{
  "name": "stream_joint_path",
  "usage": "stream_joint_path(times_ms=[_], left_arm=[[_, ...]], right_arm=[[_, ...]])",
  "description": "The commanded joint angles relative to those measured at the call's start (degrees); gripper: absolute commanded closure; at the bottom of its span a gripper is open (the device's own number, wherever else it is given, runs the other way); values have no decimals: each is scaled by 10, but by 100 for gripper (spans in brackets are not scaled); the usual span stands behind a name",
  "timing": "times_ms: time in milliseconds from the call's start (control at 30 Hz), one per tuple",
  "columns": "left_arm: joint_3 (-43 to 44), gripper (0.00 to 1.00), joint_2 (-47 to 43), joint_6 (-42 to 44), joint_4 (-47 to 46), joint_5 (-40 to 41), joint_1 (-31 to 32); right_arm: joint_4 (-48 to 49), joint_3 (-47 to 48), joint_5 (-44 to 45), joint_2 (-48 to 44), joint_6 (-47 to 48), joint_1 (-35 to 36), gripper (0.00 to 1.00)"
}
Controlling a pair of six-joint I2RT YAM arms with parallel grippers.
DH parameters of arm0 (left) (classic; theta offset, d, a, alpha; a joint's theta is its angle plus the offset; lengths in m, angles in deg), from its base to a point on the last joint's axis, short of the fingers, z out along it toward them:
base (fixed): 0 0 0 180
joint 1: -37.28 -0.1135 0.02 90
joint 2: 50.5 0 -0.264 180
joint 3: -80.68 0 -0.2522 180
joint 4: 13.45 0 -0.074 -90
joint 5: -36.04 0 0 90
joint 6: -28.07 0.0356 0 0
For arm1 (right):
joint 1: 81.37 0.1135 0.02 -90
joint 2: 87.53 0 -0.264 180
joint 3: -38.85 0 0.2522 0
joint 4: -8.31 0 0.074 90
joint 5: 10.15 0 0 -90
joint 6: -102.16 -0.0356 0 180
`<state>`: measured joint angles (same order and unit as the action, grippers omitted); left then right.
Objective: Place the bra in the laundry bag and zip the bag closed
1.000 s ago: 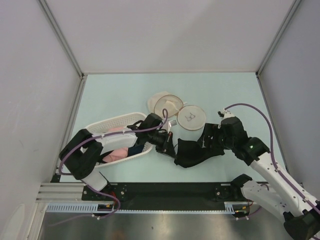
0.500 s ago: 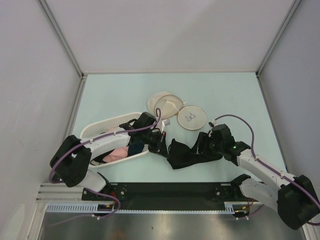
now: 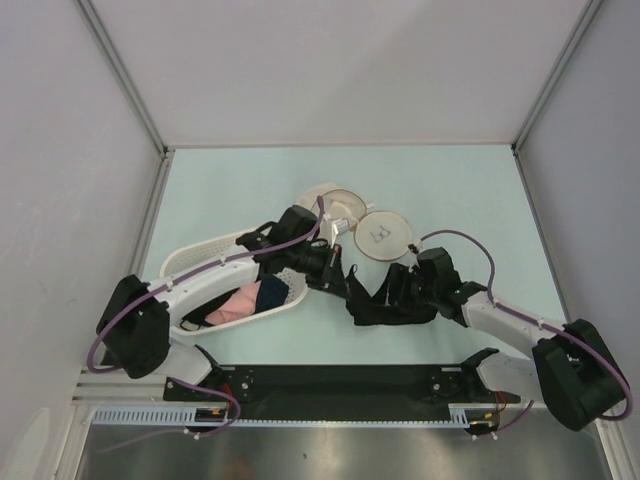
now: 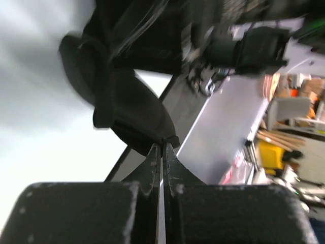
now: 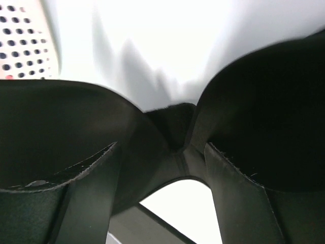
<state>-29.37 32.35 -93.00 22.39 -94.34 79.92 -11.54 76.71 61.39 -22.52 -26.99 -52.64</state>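
Observation:
The black bra [image 3: 380, 303] hangs from my left gripper just in front of the laundry bag [image 3: 383, 234], a round cream mesh pouch lying open with its other half [image 3: 335, 208] behind it. My left gripper [image 3: 338, 272] is shut on the bra's left edge; in the left wrist view its tips [image 4: 163, 145] pinch the black fabric [image 4: 127, 109]. My right gripper [image 3: 398, 290] is open over the bra's right part. In the right wrist view the jaws [image 5: 161, 147] stand wide, with the bra's centre bridge [image 5: 175, 129] lying unpinched beyond their tips.
A white perforated basket [image 3: 213, 256] lies left of the bra with a pink garment [image 3: 238, 304] and a dark navy cloth [image 3: 272, 292] in it; its wall [image 5: 25, 35] also shows in the right wrist view. The black rail [image 3: 330, 380] runs along the near edge.
The right gripper has narrowed over the bra and swung left and nearer. The left gripper has carried the bra's left end up and back toward the bag, stretching it.

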Motion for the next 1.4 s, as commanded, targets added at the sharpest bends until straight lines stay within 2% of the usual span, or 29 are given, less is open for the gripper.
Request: stream_joint_path(times_ms=[0,133,300,400,500,533,700,867,933,1000,1133,1367], left_arm=[[93,100,-1,-21,25,79,22],[151,100,23,-26,49,137,40],[164,100,36,0,91,194,43],[184,100,46,36,141,225,42],[202,100,45,61,169,237,41],[208,100,47,69,173,235,40],[245,100,71,73,173,204,44],[286,100,118,73,161,182,54],[299,100,126,75,161,184,55],[309,100,137,74,161,188,55],[336,100,158,71,157,174,66],[403,100,228,72,153,155,106]], right_arm=[[96,6,-68,47,-23,3,27],[71,37,-87,29,-27,1,23],[-146,124,7,-60,28,-12,14],[-233,144,57,-112,51,-44,7],[-264,127,41,-142,65,-110,5],[-263,119,24,-147,68,-147,5],[-199,58,-39,-156,38,-242,5],[-11,-61,-149,-174,-34,-327,2],[42,-85,-174,-161,-44,-335,0],[37,-85,-170,-145,-24,-334,0],[56,-86,-214,-97,5,-334,1],[104,-105,-238,-129,-23,-334,12]])
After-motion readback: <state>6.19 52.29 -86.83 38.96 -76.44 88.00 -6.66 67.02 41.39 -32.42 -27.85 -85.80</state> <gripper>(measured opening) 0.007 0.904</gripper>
